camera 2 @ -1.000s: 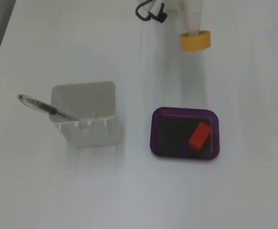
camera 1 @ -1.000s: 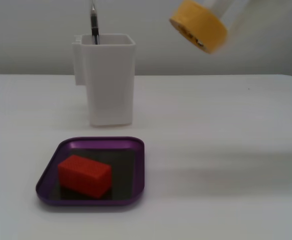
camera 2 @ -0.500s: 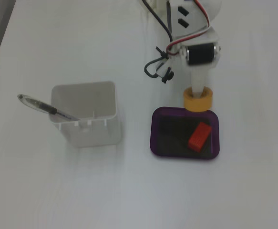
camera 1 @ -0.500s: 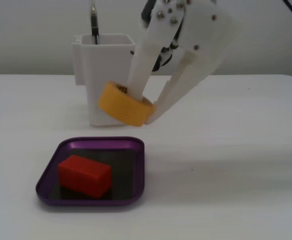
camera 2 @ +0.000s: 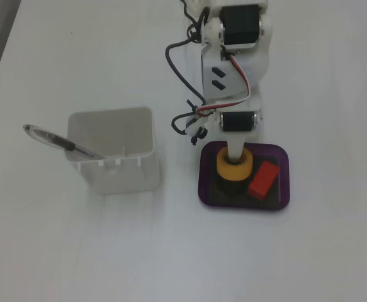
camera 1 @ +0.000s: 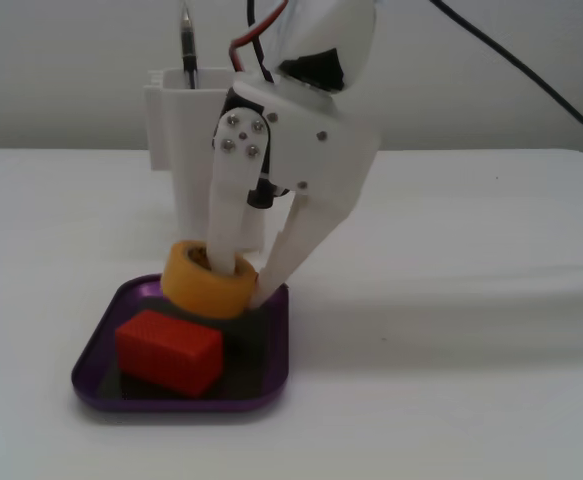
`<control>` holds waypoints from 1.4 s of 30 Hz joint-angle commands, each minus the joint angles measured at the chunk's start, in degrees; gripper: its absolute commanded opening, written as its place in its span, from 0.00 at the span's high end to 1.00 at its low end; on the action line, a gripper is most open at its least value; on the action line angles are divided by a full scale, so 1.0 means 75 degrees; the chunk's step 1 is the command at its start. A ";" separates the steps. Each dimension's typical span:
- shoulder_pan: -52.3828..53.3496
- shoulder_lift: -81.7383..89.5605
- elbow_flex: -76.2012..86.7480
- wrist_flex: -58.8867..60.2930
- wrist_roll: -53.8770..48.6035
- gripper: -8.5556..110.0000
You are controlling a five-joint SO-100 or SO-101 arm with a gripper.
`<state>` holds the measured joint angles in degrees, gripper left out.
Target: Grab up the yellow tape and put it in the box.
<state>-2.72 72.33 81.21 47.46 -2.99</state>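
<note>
The yellow tape (camera 1: 206,285) is a thick yellow-orange roll, tilted at the back of the purple box (camera 1: 181,405), low over its dark floor. My gripper (camera 1: 243,282) is shut on the yellow tape, with one finger down through the hollow core and the other outside the roll's right wall. In another fixed view from above, the tape (camera 2: 235,168) sits over the left half of the box (camera 2: 284,200), under the gripper (camera 2: 234,155). Whether the roll touches the floor is hidden.
A red textured block (camera 1: 169,352) lies in the box in front of the tape, also seen from above (camera 2: 263,178). A tall white container (camera 2: 114,151) holding a pen (camera 2: 57,141) stands close beside the box. A black cable (camera 1: 531,75) hangs at upper right.
</note>
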 commanded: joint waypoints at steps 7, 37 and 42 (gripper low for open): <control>0.0070 0.0059 -0.0363 -0.0094 -0.0059 0.93; 0.0164 0.5555 -0.1688 0.4570 0.0070 0.85; 0.0258 0.7312 0.0000 0.5086 0.0070 0.85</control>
<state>-1.05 119.53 75.59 84.46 -2.64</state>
